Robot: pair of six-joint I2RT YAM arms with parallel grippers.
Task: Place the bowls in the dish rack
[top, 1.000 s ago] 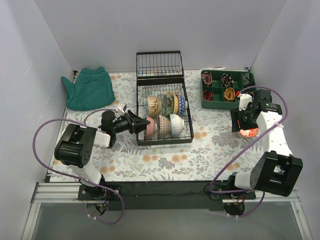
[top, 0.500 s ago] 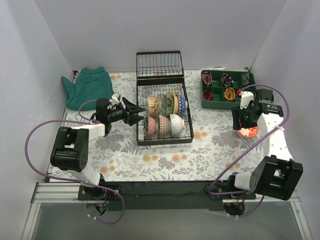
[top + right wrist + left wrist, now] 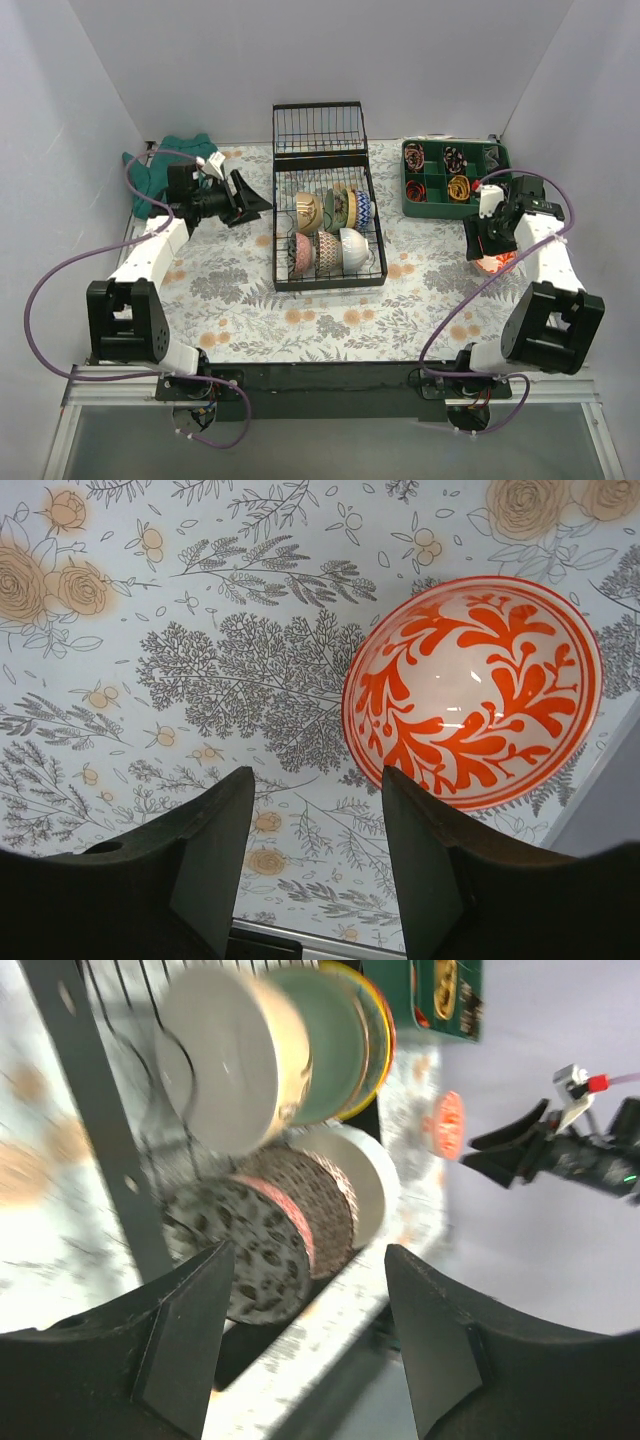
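Note:
The black wire dish rack stands mid-table with two rows of bowls on edge between its tines. The left wrist view shows a cream bowl, a pale green one, a dark spotted one and a white one. My left gripper hangs open and empty just left of the rack. A red-orange patterned bowl lies upright on the cloth at the right. My right gripper hovers open above it, with the bowl ahead of its right finger.
The rack's hinged wire panel stands up at the back. A green compartment tray holding small items sits at the back right, close to the right arm. A teal cloth lies at the back left behind the left arm. White walls enclose the table.
My left gripper has opened and drawn back from the rack's front row toward the back left. The right gripper has stayed over the red-orange bowl, nearly still.

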